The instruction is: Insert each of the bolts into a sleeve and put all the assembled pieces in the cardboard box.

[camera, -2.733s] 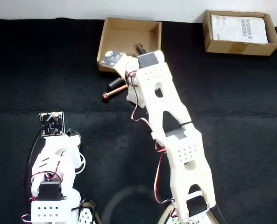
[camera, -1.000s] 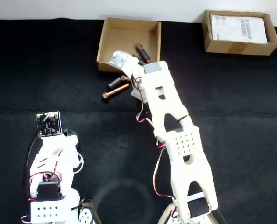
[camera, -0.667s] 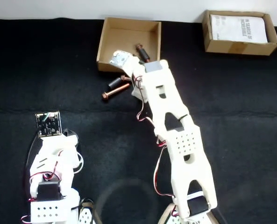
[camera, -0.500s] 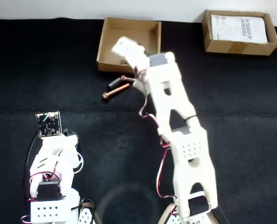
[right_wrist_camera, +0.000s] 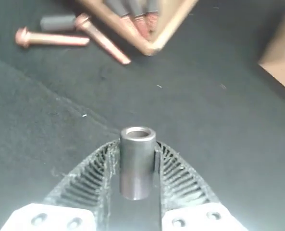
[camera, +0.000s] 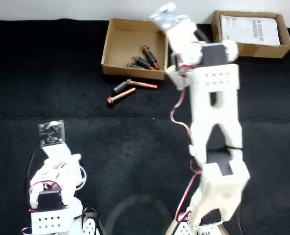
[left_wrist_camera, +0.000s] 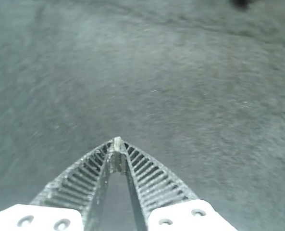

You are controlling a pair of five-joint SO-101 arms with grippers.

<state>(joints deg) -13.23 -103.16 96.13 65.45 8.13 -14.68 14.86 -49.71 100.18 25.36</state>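
- High view: the box point(camera: 135, 73), at 12 o'clock on the table point(camera: 61, 73), holds assembled pieces point(camera: 144, 59). At its 6 o'clock lie two bolts point(camera: 142, 84) and a loose sleeve point(camera: 119, 87). The right arm point(camera: 214, 93) has its wrist at the box's 3 o'clock; the left arm point(camera: 54, 166) sits at 7 o'clock.
- Left wrist view: the left gripper point(left_wrist_camera: 117, 144) has its tips together over the table.
- Right wrist view: the right gripper point(right_wrist_camera: 136, 144) is clamped on the held sleeve point(right_wrist_camera: 137, 168), bore toward the camera.
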